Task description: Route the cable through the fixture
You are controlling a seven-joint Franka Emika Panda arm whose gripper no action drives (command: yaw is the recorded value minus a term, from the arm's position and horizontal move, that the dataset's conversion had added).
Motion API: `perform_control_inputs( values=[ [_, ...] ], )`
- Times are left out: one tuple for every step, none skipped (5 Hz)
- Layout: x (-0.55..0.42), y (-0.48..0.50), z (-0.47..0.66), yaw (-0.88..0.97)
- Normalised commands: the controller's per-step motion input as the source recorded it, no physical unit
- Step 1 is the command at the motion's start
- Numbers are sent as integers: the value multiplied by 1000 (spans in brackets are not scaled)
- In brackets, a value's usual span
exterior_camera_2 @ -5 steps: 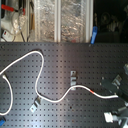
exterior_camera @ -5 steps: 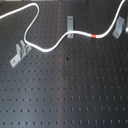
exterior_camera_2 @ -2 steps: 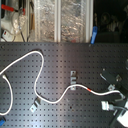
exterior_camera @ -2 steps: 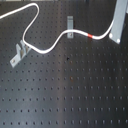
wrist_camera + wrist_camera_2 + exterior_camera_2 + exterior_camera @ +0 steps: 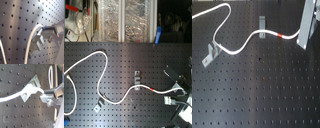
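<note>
Cable [image 5: 239, 49] end apparently pinched in closed end effector [image 5: 303, 36], beyond fixture [image 5: 262, 22].

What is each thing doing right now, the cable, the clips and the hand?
cable: slack and curvy, one end in the hand.
hand: shut on the cable.
slanted clip: cable touching its top; threaded or not, cannot tell.
upright clip: standing, cable crossing its foot.

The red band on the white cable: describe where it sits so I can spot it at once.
On the black perforated board, follow the long thin white cable toward the first exterior view's right. The short red band lies past the upright grey metal clip; it is the cable's only red mark.
</note>
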Motion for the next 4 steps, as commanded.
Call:
perform_control_inputs(
  values=[
    [-332, -403, 481, 46],
    [-11, -13, 0, 0],
    [-28, -33, 1, 0],
    [-37, 20, -394, 0]
  ],
)
